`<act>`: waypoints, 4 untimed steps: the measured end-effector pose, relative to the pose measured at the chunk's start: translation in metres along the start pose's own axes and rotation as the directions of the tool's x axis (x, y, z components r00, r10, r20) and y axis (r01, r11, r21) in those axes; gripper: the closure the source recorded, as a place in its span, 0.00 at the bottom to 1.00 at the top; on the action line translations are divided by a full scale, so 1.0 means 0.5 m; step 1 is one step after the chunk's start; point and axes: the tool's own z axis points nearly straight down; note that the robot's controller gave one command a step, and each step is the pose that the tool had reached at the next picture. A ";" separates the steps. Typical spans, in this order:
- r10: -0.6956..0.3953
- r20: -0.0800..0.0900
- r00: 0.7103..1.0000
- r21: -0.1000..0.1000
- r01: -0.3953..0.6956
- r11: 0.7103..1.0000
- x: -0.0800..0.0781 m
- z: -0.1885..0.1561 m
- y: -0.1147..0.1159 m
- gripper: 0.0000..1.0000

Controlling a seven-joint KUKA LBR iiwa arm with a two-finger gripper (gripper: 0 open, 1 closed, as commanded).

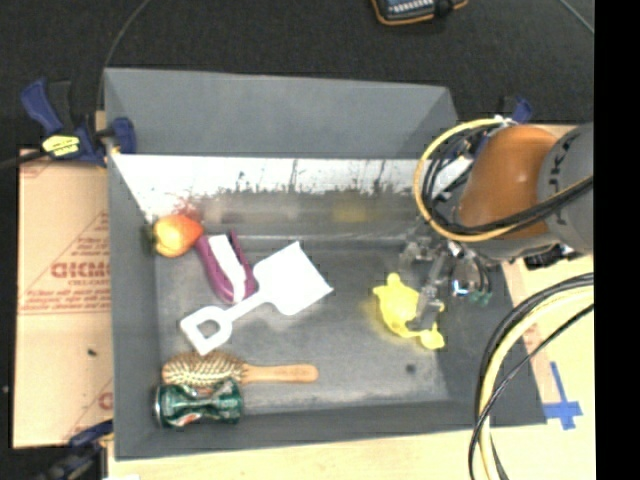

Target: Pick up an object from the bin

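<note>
My gripper hangs low on the right side of the bin, directly over the right part of a yellow soft toy. The toy lies on the bin floor near the right wall, and part of it is hidden under the gripper. Whether the gripper touches the toy cannot be made out. A white plastic scoop lies in the middle of the bin, well left of the gripper, with its handle pointing to the lower left.
A purple thing and an orange-red fruit lie at the left rear. A wooden hairbrush and a crushed green can lie at the front left. The arm's orange cover and cables stand over the right wall.
</note>
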 end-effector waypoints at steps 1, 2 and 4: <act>0.226 -0.008 0.974 0.002 -0.226 0.974 0.035 0.001 0.005 0.00; 0.100 -0.005 0.995 0.000 -0.100 0.995 0.014 0.061 -0.006 0.00; 0.448 -0.002 0.894 0.001 -0.448 0.894 0.008 0.059 -0.032 1.00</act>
